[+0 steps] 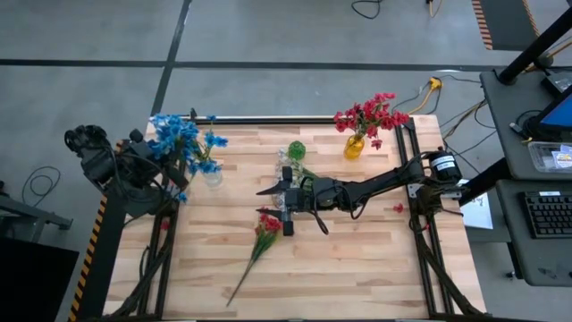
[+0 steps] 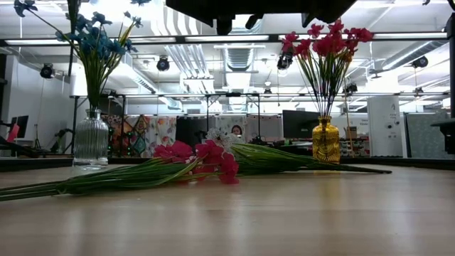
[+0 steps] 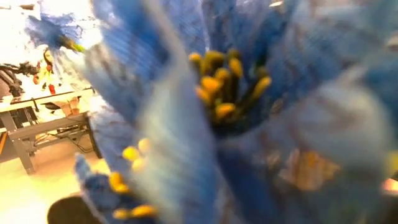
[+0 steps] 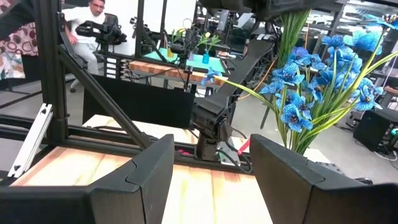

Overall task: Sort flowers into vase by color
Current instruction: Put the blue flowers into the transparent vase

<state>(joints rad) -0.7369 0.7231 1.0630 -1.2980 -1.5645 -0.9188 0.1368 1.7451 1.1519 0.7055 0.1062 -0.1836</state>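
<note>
**Blue and red bunches stand in vases; one red spray lies flat**

Pale wooden planks make up the table [image 1: 357, 268]. At about ten o'clock on it we see the blue flowers [image 1: 183, 143] in a ribbed clear glass vase [image 2: 91, 139]. At about one o'clock the red flowers [image 1: 371, 114] fan out of a rounded yellow vase [image 2: 325, 141]. Near the centre, toward seven o'clock, a loose red spray [image 1: 266, 225] lies flat, its thin green stem trailing outward. A small green vase [image 1: 296, 149] stands at twelve o'clock.

Our right tool [image 1: 288, 202] hangs over the centre, just above the red spray, its two blocky dark fingers [image 4: 146, 177] parted and empty. Our left tool sits at the table's nine o'clock edge; blurred blue petals fill its camera, and its fingers are shut.
</note>
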